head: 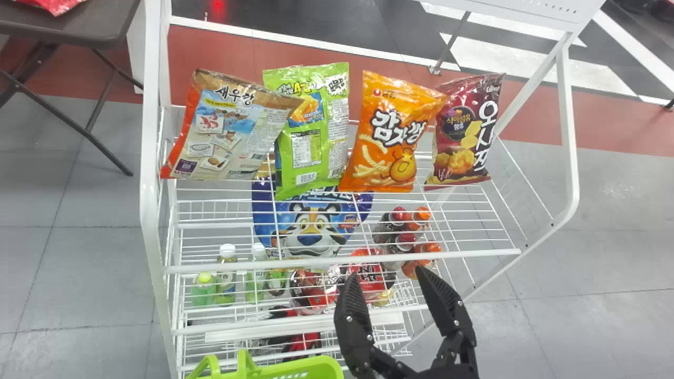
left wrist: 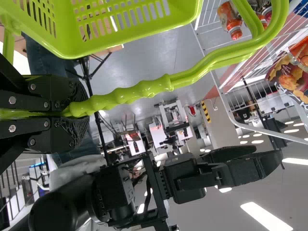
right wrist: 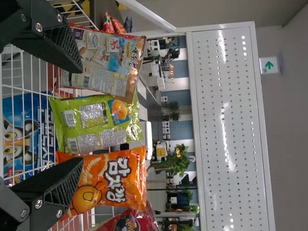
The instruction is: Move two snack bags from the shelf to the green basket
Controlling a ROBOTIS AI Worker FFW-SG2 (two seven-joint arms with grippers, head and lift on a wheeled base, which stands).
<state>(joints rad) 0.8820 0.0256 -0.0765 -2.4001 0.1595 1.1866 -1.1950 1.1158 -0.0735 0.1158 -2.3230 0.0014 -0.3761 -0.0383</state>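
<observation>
The white wire rack is the largest thing, its upper shelf carrying four snack bags in a row. The right wrist view adds a tall perforated panel at its back. A dark folding table stands beside the rack, with a red packet on top.

The green basket is at the head view's bottom edge; its contents cannot be made out. In the left wrist view, the left gripper is closed around its handle. The right gripper is spread wide and grips nothing, in front of the rack and apart from the bags; in the right wrist view, the green bag appears beyond its gap.

Below the upper shelf lies a blue bag with a cartoon tiger. Above, from left to right, stand the beige bag, green bag, orange bag and dark red bag. Lower down are bottles with red and orange caps and paler bottles. The right wrist view also shows a small green-and-white sign on the wall.
</observation>
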